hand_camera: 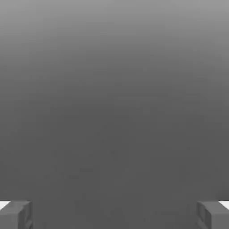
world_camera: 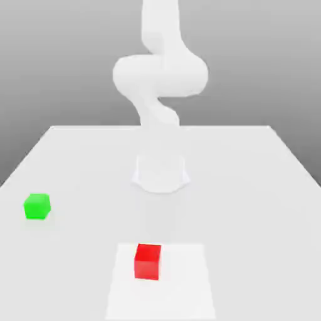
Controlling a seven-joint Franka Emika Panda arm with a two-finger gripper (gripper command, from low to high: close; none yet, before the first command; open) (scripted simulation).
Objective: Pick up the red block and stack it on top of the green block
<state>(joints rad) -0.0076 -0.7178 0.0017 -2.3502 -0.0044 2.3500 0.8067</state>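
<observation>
The red block [world_camera: 147,261] sits on the white table [world_camera: 251,188] near its front edge, a little toward the exterior view's left of centre. The green block [world_camera: 37,206] rests on the table far to the exterior view's left, well apart from the red one and further back. In the hand view my gripper [hand_camera: 114,214] is open: its two grey fingertips [hand_camera: 15,214] stand wide apart with nothing between them, and behind them is a plain grey backdrop. My white arm [world_camera: 160,75] rises from its base behind both blocks and leaves the picture at the top.
The arm's round base [world_camera: 161,172] stands at the table's middle, behind the blocks. A lighter square patch [world_camera: 188,288] marks the table surface around the red block. The table's far edge [world_camera: 160,127] runs behind the base.
</observation>
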